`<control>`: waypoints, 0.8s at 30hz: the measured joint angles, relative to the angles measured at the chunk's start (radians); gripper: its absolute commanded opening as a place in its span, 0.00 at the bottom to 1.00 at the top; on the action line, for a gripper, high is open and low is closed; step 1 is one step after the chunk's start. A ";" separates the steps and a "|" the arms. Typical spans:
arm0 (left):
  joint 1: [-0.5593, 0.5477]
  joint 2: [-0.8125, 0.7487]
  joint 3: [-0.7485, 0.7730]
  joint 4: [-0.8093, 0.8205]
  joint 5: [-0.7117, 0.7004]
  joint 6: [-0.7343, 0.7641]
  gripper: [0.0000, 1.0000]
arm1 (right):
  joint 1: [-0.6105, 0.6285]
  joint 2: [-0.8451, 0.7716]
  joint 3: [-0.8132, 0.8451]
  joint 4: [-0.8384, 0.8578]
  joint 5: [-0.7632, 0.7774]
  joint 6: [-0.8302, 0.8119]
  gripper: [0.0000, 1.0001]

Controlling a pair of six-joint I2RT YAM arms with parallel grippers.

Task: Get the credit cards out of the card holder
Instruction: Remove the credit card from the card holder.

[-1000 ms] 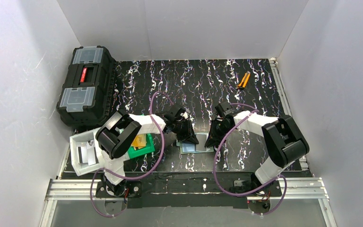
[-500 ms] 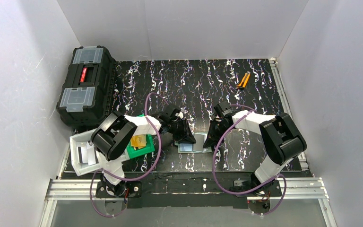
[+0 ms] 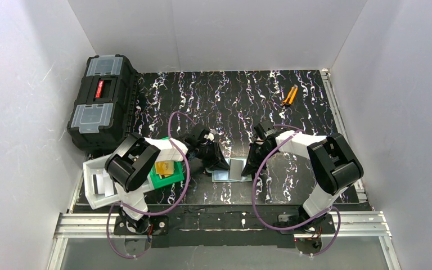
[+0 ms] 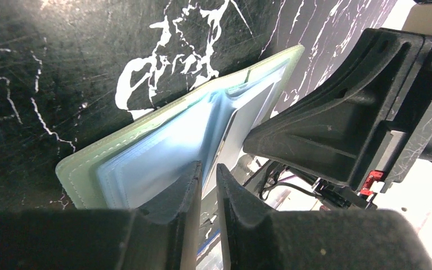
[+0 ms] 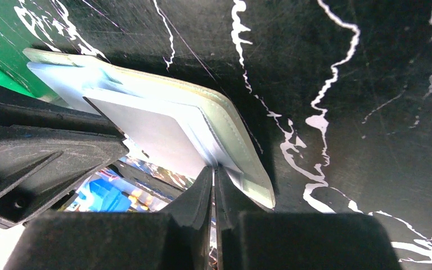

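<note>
Top view
Left arm: elbow folded high over the near edge, forearm reaching right and down toward the table's middle, with a purple cable looped over it.
Left gripper (image 3: pixel 221 165): tips pointing down at the left edge of the card holder (image 3: pixel 233 169).
Right arm: mirrored pose, with the elbow raised and the forearm running left and down.
Right gripper (image 3: pixel 247 170): tips at the holder's right edge.
Card holder: open on the black marbled table (image 3: pixel 292 129), between the two grippers, one grey card in its clear sleeve.
Credit card: grey, in the open holder between the grippers.
Surroundings: white bin (image 3: pixel 93 194) beside the green one, black toolbox (image 3: pixel 98 101) at far left, orange tool (image 3: pixel 289 95) at back right.

Left wrist view
Left gripper (image 4: pixel 208 169): jaws narrowed to a slit, closing at the edge of the grey card.
Card holder (image 4: pixel 163 140): stitched grey-green rim flat on the table, far half lifted.
Right gripper: dark body opposite, its tip against the lifted half.

Right wrist view
Right gripper (image 5: pixel 213 169): fingers almost touching, nipping the holder's thin rim.
Card holder (image 5: pixel 163 112): grey card raised, pale lining beneath.
Left gripper: dark wedge on the left, at the holder's other side.
</note>
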 measured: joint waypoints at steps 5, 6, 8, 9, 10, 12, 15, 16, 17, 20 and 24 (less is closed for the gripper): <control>0.001 0.000 0.000 0.013 0.016 0.001 0.15 | 0.000 0.002 0.002 -0.002 0.000 0.000 0.09; 0.001 0.001 0.000 0.015 0.018 0.002 0.15 | 0.000 0.002 0.002 -0.002 -0.001 0.000 0.09; 0.001 0.003 0.000 0.022 0.026 0.003 0.14 | 0.000 0.003 0.002 -0.002 -0.002 0.000 0.09; 0.001 0.005 0.000 0.025 0.030 0.003 0.14 | 0.000 0.003 0.002 -0.002 -0.002 0.000 0.09; 0.001 0.006 0.000 0.026 0.033 0.003 0.14 | 0.000 0.003 0.002 -0.002 -0.002 0.000 0.09; 0.001 0.010 0.000 0.027 0.037 0.003 0.13 | 0.000 0.005 0.005 -0.005 -0.003 0.000 0.09; 0.002 0.022 0.000 0.029 0.041 0.003 0.11 | 0.000 0.007 0.006 -0.007 -0.004 0.000 0.09; 0.002 0.023 0.000 0.028 0.042 0.003 0.11 | 0.000 0.007 0.006 -0.007 -0.004 0.000 0.09; 0.002 0.023 0.000 0.028 0.043 0.004 0.11 | 0.000 0.007 0.006 -0.007 -0.004 0.000 0.09; 0.002 0.024 0.000 0.029 0.043 0.007 0.06 | 0.000 0.007 0.006 -0.007 -0.004 0.000 0.09; 0.002 0.030 0.000 0.031 0.047 0.010 0.00 | 0.000 0.008 0.007 -0.008 -0.004 0.000 0.09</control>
